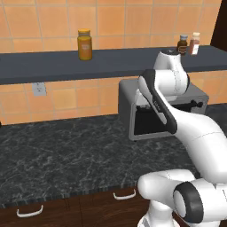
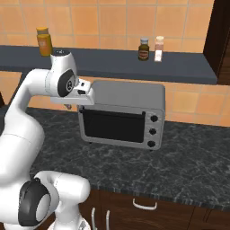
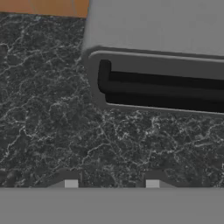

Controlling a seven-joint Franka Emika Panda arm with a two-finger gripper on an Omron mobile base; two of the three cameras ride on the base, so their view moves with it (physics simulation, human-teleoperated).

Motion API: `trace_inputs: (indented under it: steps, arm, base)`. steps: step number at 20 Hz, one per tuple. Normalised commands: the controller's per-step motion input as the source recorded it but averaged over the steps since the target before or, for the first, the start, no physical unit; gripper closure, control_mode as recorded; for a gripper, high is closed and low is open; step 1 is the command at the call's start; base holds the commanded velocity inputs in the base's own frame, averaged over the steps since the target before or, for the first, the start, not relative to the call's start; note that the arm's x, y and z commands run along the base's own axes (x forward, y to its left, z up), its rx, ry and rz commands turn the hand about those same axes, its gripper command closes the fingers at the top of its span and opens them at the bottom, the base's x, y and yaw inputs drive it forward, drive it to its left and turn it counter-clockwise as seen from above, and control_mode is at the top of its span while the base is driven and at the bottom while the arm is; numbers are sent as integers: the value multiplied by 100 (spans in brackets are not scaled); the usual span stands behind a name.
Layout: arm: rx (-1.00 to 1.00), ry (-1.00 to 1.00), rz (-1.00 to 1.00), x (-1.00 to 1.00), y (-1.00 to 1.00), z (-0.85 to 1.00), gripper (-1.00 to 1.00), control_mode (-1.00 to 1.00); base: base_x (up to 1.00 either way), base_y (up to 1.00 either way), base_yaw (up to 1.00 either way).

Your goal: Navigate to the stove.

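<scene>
You are facing a dark marbled counter [image 1: 53, 155] with a grey toaster oven [image 2: 123, 114] standing on it against the orange tiled wall [image 1: 66, 99]. The arm rises in front of this oven, and its hand is held above the counter just before the oven's dark glass door [image 2: 112, 126]. In the hand view you look down on the counter and on the front edge of the oven, and the gripper [image 3: 111, 183] has its two finger tips [image 3: 70, 183] apart, with only bare counter seen between them; it holds nothing. The oven has three round knobs [image 2: 154, 131] on its right side. Above it a dark shelf [image 1: 44, 64] runs along the wall, carrying a yellow jar [image 1: 84, 44] to the left and two small spice bottles [image 2: 150, 48] to the right. Under the counter edge you see dark drawers with pale handles [image 1: 30, 212]. A wall socket [image 1: 39, 89] sits on the tiles below the shelf. I cannot tell you where the stove is from these views.
</scene>
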Motion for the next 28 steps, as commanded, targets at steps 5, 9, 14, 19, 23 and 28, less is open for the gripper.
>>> trace_inputs:
  steps: [5,9,14,19,23,28]
  arm:
    - [0,-3,0,-73,-3,0,-100,-100]
    - [2,-22,-2,-100,-4,3,-100,-100]
    - [1,-21,-4,-82,-28,2,-100,-100]
    - [0,0,0,0,0,0,-100,100]
    - [0,0,0,0,0,0,-100,100]
    - [0,0,0,0,0,0,-100,100]
  base:
    - [0,0,0]
    - [0,0,0]
    - [0,0,0]
    - [-94,-100,-3]
    - [-55,-100,-25]
    - [0,-72,-78]
